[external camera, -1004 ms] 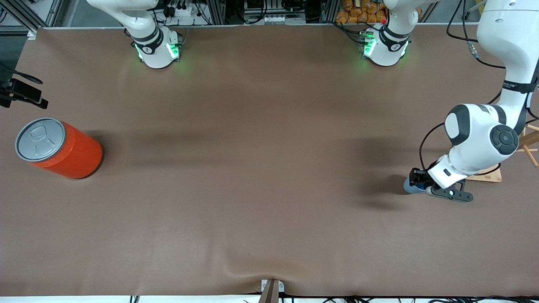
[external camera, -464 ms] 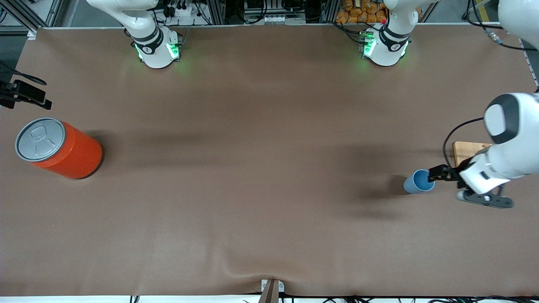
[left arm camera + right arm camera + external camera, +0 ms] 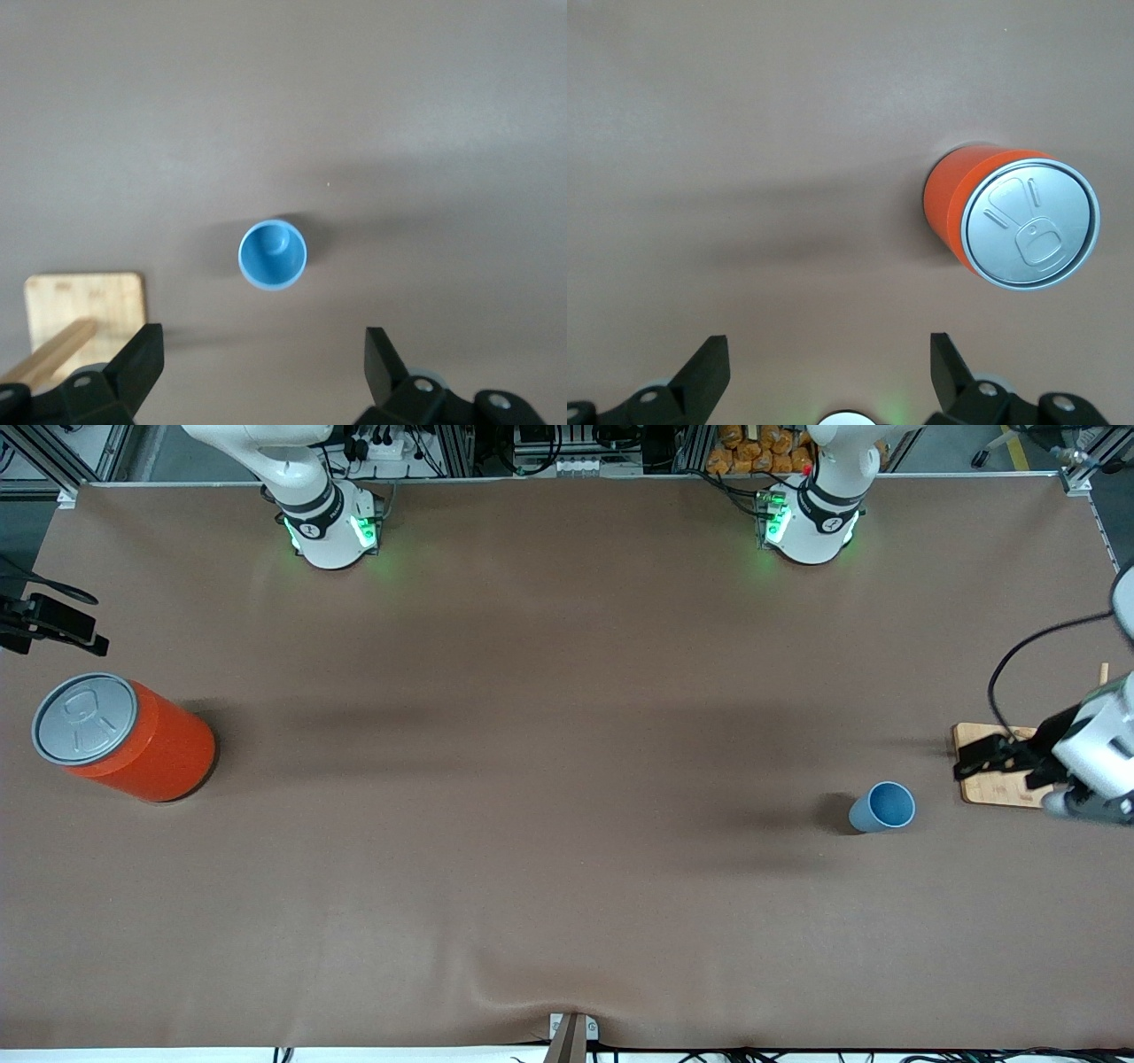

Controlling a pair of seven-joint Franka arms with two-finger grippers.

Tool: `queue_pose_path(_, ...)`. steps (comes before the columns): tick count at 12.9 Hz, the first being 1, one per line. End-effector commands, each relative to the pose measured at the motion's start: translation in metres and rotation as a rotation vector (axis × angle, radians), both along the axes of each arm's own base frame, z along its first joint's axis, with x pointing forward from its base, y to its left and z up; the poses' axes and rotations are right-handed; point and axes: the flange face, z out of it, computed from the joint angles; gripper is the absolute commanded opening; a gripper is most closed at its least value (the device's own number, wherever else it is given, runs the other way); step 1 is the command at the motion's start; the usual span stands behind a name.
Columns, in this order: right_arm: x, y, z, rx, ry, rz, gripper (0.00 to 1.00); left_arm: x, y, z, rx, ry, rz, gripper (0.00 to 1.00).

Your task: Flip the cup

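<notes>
Cup upright, both arms clear

Bench fills the front view, covered in brown cloth, with both arm bases along the edge farthest from the front camera. Next in size is the orange can with its grey lid, standing at the right arm's end of the bench; it has no part in the job.

At the left arm's end lies a small wooden board with a wooden peg rising from it. The left end effector hangs over that board, fingers spread wide and holding nothing. The right end effector waits over the bench near the can, released as well and empty.

Smallest is the cup, light blue, standing on the bench just beside the board and a little nearer the front camera. The left wrist view looks straight down into its open mouth and shows the inner floor, so it rests on its base with the rim up. Nothing touches it.

Judging by that, the flip looks finished: the cup stands rim-up and free. All that seems left is for the left arm to pull clear to a rest pose.
</notes>
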Motion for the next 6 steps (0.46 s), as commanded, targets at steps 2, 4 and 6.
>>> queue_pose_path(2, -0.001, 0.001, 0.002, -0.001, -0.002, -0.007, 1.00, -0.044, 0.013, 0.055, -0.003, 0.032, 0.134, 1.00)
queue_pose_path(4, -0.001, 0.001, 0.002, -0.001, -0.004, -0.007, 1.00, -0.056, 0.005, 0.067, 0.005, 0.050, 0.178, 1.00)
queue_pose_path(6, -0.001, 0.001, 0.002, -0.001, -0.002, -0.007, 1.00, -0.061, 0.005, 0.072, 0.014, 0.042, 0.178, 1.00)
